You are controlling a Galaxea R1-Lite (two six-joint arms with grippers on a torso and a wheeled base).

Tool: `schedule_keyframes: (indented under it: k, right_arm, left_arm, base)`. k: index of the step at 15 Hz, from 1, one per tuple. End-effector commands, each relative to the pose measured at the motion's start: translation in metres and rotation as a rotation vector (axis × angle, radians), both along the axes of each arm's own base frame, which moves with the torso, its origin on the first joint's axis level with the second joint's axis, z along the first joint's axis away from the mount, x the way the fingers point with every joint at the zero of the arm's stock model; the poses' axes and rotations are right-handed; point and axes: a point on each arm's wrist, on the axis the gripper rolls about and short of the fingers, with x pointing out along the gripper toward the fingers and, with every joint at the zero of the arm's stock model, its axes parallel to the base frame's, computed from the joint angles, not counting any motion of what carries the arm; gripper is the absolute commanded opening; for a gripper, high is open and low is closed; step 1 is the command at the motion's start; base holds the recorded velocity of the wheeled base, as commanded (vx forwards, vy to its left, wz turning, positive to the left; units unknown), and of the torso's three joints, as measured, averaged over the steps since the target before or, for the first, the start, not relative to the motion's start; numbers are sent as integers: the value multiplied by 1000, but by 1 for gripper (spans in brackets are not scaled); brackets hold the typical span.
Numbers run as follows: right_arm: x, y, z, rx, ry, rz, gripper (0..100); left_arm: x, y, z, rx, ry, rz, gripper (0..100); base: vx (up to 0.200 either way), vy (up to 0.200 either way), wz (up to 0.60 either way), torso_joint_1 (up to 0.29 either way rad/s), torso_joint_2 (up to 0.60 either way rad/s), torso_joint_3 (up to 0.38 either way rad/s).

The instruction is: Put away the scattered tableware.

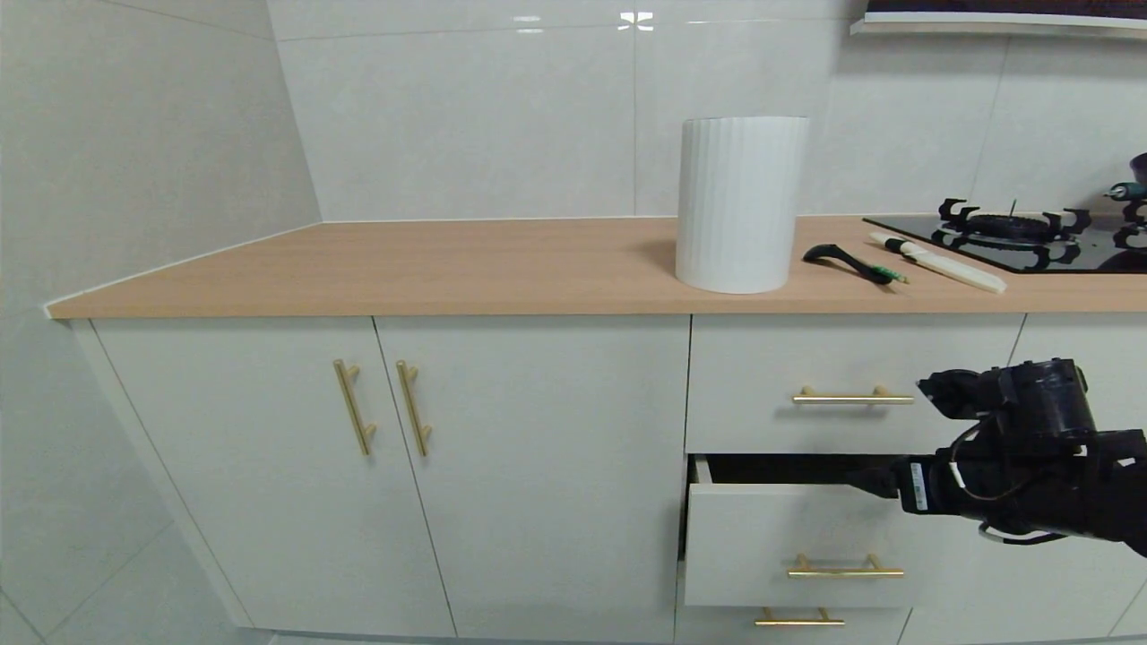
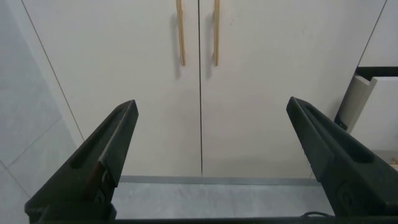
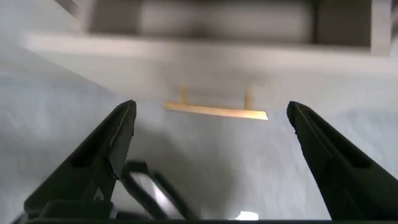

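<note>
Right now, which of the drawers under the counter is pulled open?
The middle drawer: its front juts out with a dark gap above, while the top drawer sits flush.

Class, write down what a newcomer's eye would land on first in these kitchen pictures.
The tall white ribbed canister on the wooden counter stands out first. Below it, the middle drawer is pulled open, the right gripper open near its front. Two utensils lie on the counter beside the hob.

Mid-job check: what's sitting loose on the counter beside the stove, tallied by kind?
Utensils: 2 (black-handled utensil, cream utensil)
Canisters: 1 (white ribbed canister)
Total: 3
</note>
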Motion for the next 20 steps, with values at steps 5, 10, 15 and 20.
schedule_keyframes:
  k: [5,10,15,20]
  right_arm:
    - [38,10,-68,-77,-41,-82,100]
    - [50,12,-88,-70,-93,-85,100]
    - [51,12,-97,-71,-99,-81,100]
    - [46,11,-96,-76,-88,-77,100]
  left_arm:
    - [0,0,0,0,0,0,100]
    - [0,0,0,0,0,0,100]
    - [0,0,0,0,0,0,100]
    - [0,0,0,0,0,0,100]
  base:
    - [0,0,0,0,0,0]
    - [0,0,0,0,0,0]
    - [0,0,0,0,0,0]
    - [0,0,0,0,0,0]
